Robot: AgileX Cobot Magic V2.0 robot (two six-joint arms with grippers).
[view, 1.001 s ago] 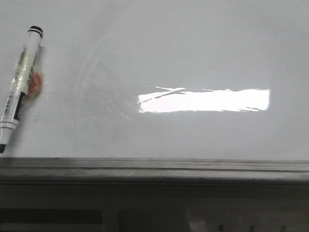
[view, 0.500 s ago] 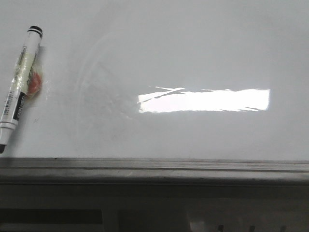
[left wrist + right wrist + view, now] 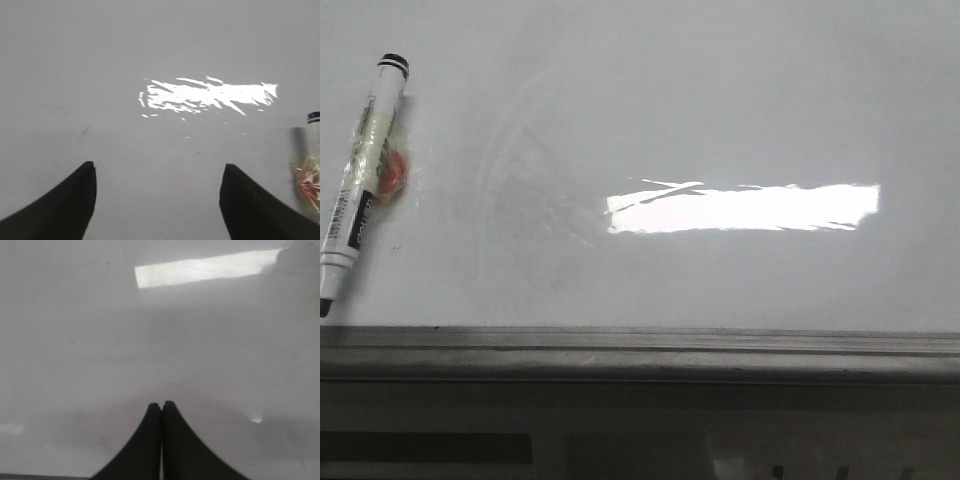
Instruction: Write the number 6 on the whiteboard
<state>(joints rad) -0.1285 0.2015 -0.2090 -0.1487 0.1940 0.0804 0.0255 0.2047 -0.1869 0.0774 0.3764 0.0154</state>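
The whiteboard [image 3: 720,110] fills the front view, glossy white-grey with faint wipe smears and a bright light reflection [image 3: 745,208]. No number 6 shows on it. A white marker pen [image 3: 360,175] with a black cap lies on the board at the far left, tip toward the near rail, with an orange-and-clear wrapper beside it. The pen's end also shows in the left wrist view [image 3: 312,150]. My left gripper [image 3: 157,170] is open and empty above bare board, the pen off to one side. My right gripper [image 3: 161,404] is shut and empty above bare board. Neither gripper shows in the front view.
A grey metal edge rail [image 3: 640,350] runs along the board's near edge. Below it is a dark grey surface with darker slots [image 3: 430,445]. The whiteboard also fills the left wrist view [image 3: 100,60] and the right wrist view [image 3: 75,340].
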